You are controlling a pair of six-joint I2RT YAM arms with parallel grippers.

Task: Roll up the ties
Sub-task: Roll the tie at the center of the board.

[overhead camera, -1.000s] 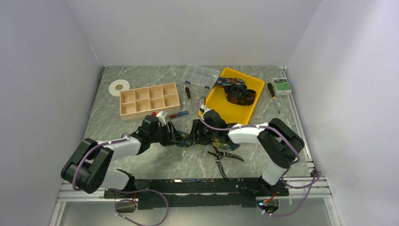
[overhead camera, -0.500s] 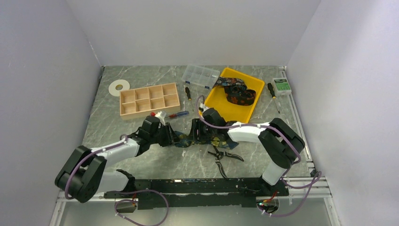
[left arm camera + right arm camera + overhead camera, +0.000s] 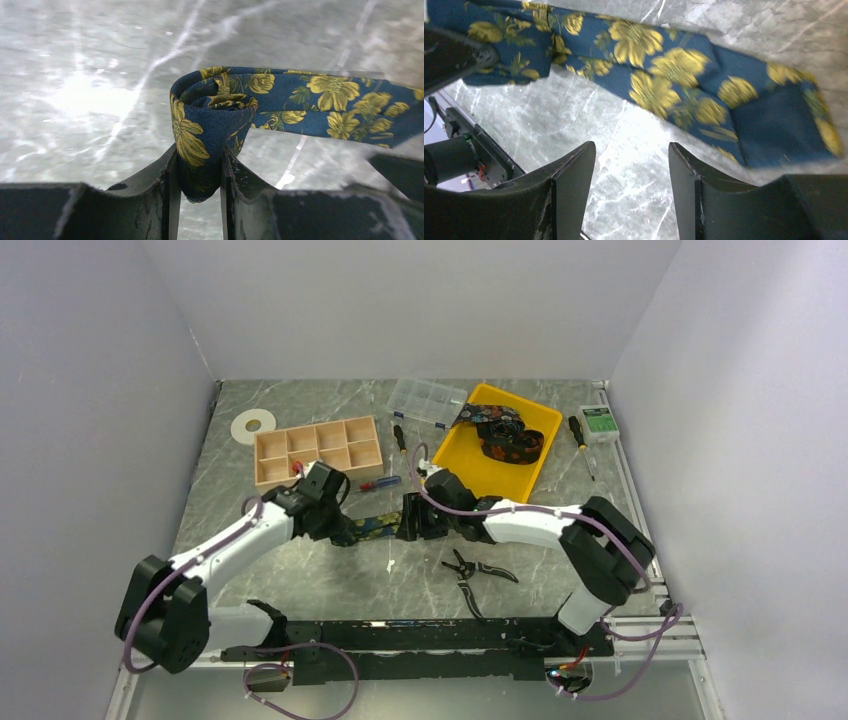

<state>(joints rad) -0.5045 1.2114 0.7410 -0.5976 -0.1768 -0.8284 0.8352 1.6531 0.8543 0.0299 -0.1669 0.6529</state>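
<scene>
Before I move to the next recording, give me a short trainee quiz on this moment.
1. True or false: the left end effector is shut on the folded end of the tie.
2. The right end effector is: A) shut on the tie, B) open and empty, C) shut on nothing.
3. Where does the other tie lie?
Key: 1 true; 2 B; 3 in the yellow tray.

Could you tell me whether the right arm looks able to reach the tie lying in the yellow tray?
Probably yes. The right gripper is open and empty, the yellow tray sits just beyond it, and nothing covers the tie inside.
</scene>
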